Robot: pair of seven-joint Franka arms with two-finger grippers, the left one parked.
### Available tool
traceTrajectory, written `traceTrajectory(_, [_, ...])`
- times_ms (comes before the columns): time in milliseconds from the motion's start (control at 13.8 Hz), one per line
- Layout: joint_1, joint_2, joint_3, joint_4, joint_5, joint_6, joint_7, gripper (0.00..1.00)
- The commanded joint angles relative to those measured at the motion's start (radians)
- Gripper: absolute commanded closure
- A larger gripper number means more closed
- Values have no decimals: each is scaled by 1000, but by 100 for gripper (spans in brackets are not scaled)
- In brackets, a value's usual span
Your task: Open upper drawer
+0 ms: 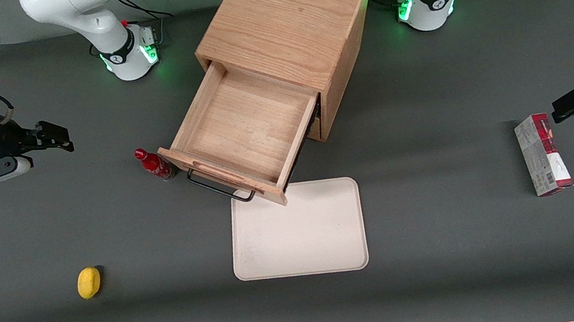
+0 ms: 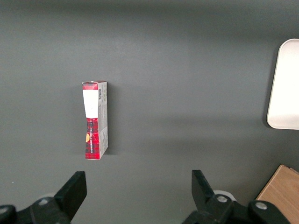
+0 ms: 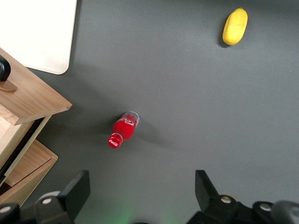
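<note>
1. My hand (image 1: 56, 138) hangs open and empty, well apart from the cabinet (image 1: 289, 20)
2. The upper drawer (image 1: 246, 127) juts out over the tray (image 1: 298, 238), so I judge opening done

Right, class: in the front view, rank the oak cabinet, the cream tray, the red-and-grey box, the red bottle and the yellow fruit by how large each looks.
1. Oak cabinet, with its upper drawer pulled out
2. Cream tray
3. Red-and-grey box
4. Red bottle and yellow fruit: too alike to rank.

The gripper, open, hangs toward the working arm's end of the table.
</note>
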Motion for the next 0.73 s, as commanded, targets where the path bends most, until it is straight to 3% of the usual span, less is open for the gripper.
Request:
traceTrajectory(0, [-108, -36, 114, -21, 16, 3, 17, 0])
traceTrajectory(145, [-272, -36, 283, -21, 15, 2, 2, 0])
traceTrajectory(218, [-306, -35, 319, -17, 18, 0, -4, 0])
traceTrajectory(363, [-284, -22, 310, -2, 19, -9, -3, 0])
traceTrajectory(508, [-186, 1, 201, 35, 18, -18, -7, 0])
traceTrajectory(653, [-178, 7, 189, 45, 18, -23, 6, 0])
